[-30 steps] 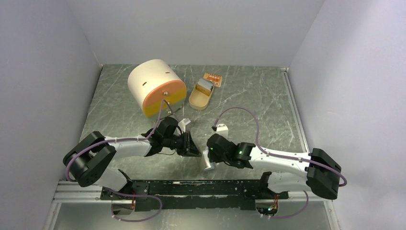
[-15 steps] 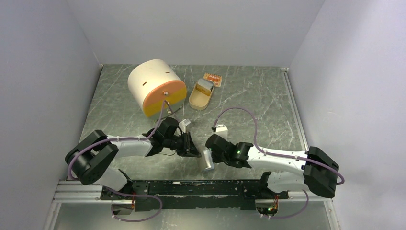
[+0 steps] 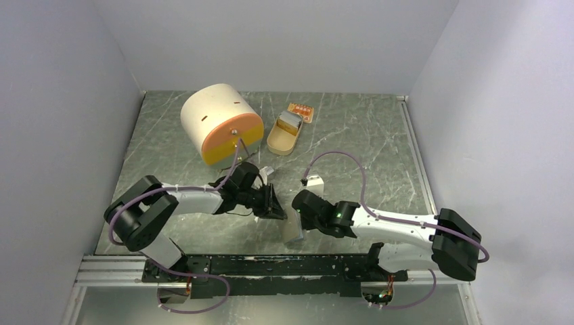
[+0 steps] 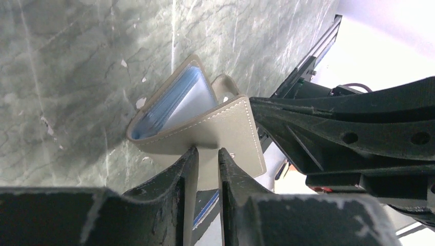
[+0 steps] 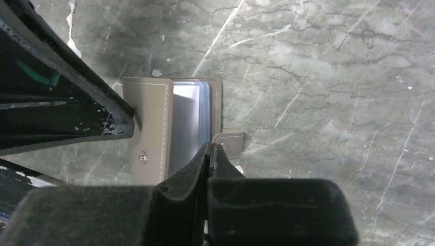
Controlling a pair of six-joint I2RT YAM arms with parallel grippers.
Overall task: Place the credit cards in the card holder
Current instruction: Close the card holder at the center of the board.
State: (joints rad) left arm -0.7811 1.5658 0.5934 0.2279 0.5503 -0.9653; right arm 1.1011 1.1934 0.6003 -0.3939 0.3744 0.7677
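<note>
With the left hand [image 4: 206,156] nearly shut and pushing on the outside of one cover of the card holder [image 4: 225,130] and the right hand [image 5: 209,152] clamped tight on the other side, at the worktop's [image 5: 333,77] near middle, the cover was being folded closed.

You will find the card holder [image 3: 293,227] near the front of the table [image 3: 365,135], between both grippers. The left gripper [image 3: 274,203] presses on one flap from outside, and the right gripper [image 3: 298,210] seems to pinch the other side. Far behind sits the drum [image 3: 220,122], with the tin [image 3: 284,135] to its right.
</note>
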